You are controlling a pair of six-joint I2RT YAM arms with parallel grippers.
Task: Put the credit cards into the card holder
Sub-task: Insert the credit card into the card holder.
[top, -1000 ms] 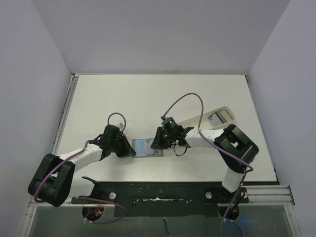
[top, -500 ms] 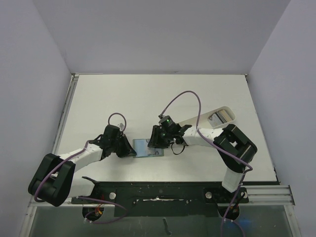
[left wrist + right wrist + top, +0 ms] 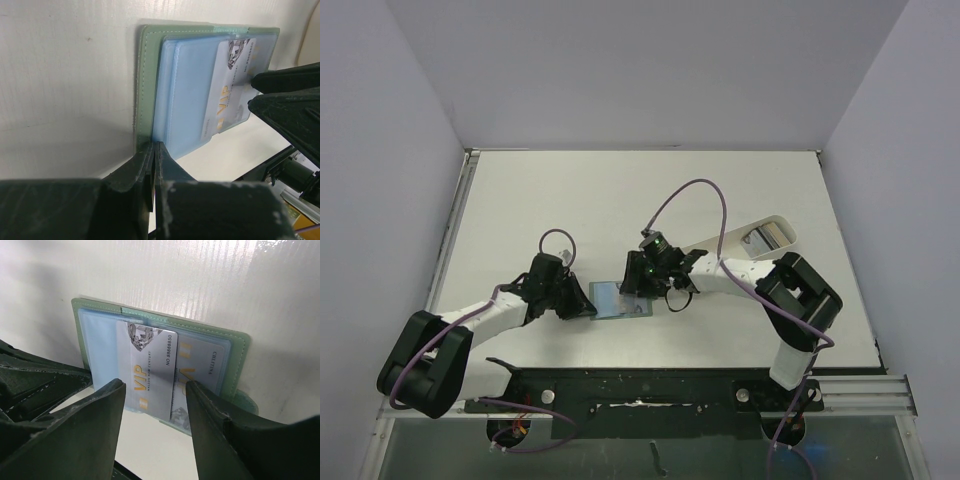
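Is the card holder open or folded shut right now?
Open: card holder lies spread, pale blue slots face up, silver VIP card showing.

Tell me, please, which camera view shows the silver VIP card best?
Right wrist view: the VIP card lies face-up in the card holder, print readable. Left wrist shows it foreshortened, partly behind the right gripper; top external shows it too small to discern.

Right end effector (image 3: pixel 155 386) wider, farther left.

Open card holder (image 3: pixel 618 298) on the table (image 3: pixel 620 190) between the two arms, left gripper (image 3: pixel 152 147) at its left edge, right gripper (image 3: pixel 155 386) over its right half, card (image 3: pixel 147 367) on its inner face overlapping a second card (image 3: pixel 202 365) in a slot, tray (image 3: pixel 760 235) behind to the right, well apart
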